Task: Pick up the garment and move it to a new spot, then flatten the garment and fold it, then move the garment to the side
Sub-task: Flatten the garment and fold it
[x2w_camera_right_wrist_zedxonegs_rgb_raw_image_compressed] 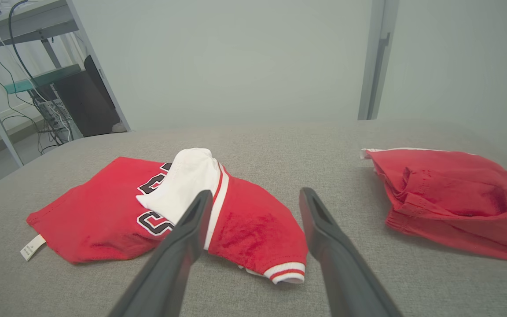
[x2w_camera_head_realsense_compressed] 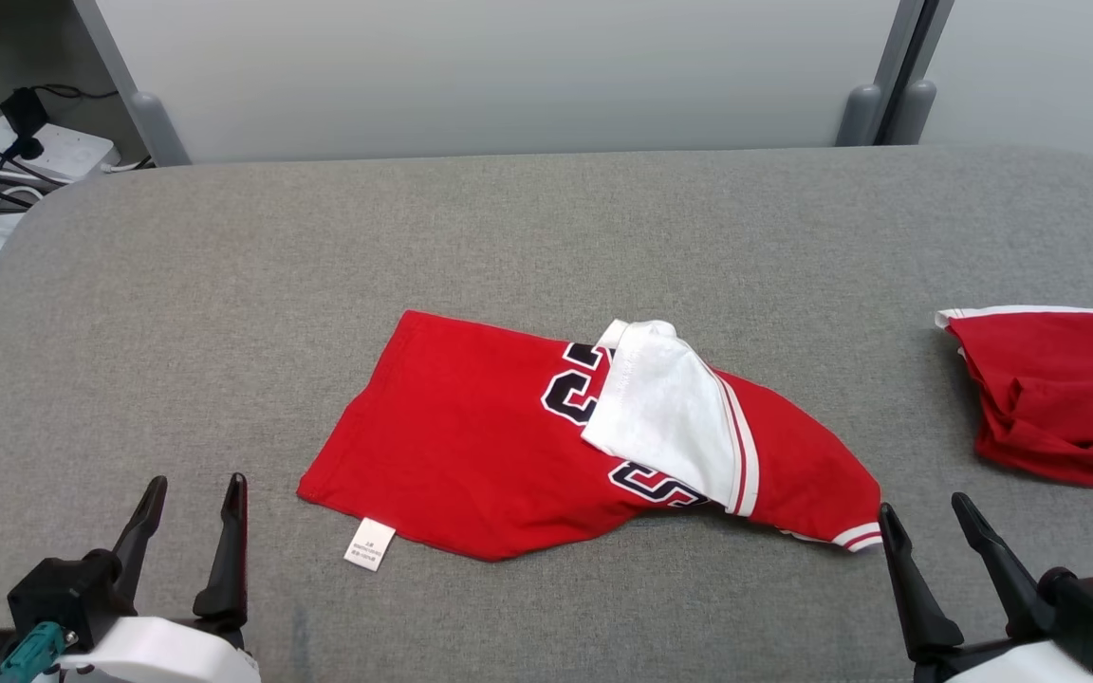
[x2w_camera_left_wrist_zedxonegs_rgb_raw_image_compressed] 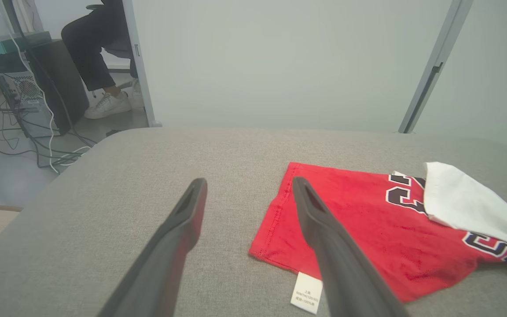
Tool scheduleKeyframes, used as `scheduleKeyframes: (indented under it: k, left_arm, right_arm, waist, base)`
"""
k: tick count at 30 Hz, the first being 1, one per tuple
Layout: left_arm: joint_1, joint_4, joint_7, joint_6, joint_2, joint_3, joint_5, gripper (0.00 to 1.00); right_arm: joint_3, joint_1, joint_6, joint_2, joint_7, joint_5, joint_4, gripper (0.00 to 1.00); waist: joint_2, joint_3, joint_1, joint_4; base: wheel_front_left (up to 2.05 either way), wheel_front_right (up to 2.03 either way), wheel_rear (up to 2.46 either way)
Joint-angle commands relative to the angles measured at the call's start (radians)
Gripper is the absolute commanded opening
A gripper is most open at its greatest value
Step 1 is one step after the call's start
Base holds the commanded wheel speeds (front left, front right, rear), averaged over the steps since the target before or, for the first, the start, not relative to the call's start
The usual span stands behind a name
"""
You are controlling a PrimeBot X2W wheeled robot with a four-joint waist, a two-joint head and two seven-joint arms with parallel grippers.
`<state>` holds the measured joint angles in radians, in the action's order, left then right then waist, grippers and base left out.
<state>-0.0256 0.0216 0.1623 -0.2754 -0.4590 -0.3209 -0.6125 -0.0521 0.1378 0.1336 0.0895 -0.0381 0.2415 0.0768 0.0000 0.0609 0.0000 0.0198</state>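
Red jersey [x2w_camera_head_realsense_compressed: 471, 446]: lies part-folded at the middle of the grey padded table [x2w_camera_head_realsense_compressed: 546, 237], with dark numerals showing, a white sleeve [x2w_camera_head_realsense_compressed: 670, 413] laid across the chest, and a care label [x2w_camera_head_realsense_compressed: 369, 544] at the near-left hem.

Left gripper [x2w_camera_head_realsense_compressed: 195, 482]: fingers spread, empty, near the label corner.

Right gripper [x2w_camera_head_realsense_compressed: 922, 505]: fingers spread, empty, just beside the striped cuff [x2w_camera_head_realsense_compressed: 858, 538].

Second red garment [x2w_camera_head_realsense_compressed: 1059, 398]: crumpled at the table's right edge, well apart from the jersey.

bare tabletop [x2w_camera_head_realsense_compressed: 546, 228] beyond garment [x2w_camera_head_realsense_compressed: 471, 446], second garment [x2w_camera_head_realsense_compressed: 1059, 398] right
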Motion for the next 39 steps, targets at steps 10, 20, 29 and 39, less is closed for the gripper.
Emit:
scheduleKeyframes:
  k: [10,20,29,39]
  left_arm:
    - [-0.006,0.048,-0.01,-0.028,-0.033,0.043,-0.012,1.0]
    - [-0.008,0.059,-0.015,-0.038,-0.037,0.039,-0.011,1.0]
    - [0.013,0.065,-0.019,-0.041,-0.026,0.025,-0.009,1.0]
    - [0.083,0.055,0.001,-0.024,0.009,-0.007,0.001,1.0]
  right_arm:
    - [-0.021,0.022,-0.003,-0.006,0.015,-0.012,0.045,1.0]
    - [-0.027,0.02,-0.003,-0.008,0.023,-0.012,0.051,1.0]
    - [-0.033,-0.011,-0.003,0.022,0.055,-0.012,0.057,1.0]
    - [-0.261,-0.285,-0.003,0.233,0.266,0.07,0.004,1.0]
  waist:
    - [0.0,-0.027,0.0,0.004]
    - [0.0,-0.025,0.0,0.011]
    - [0.0,-0.01,0.0,0.031]
    - [0.0,0.068,0.0,0.107]
  base:
    - [0.0,0.0,0.0]
    - [0.0,0.0,0.0]
    - [0.0,0.0,0.0]
    - [0.0,0.0,0.0]
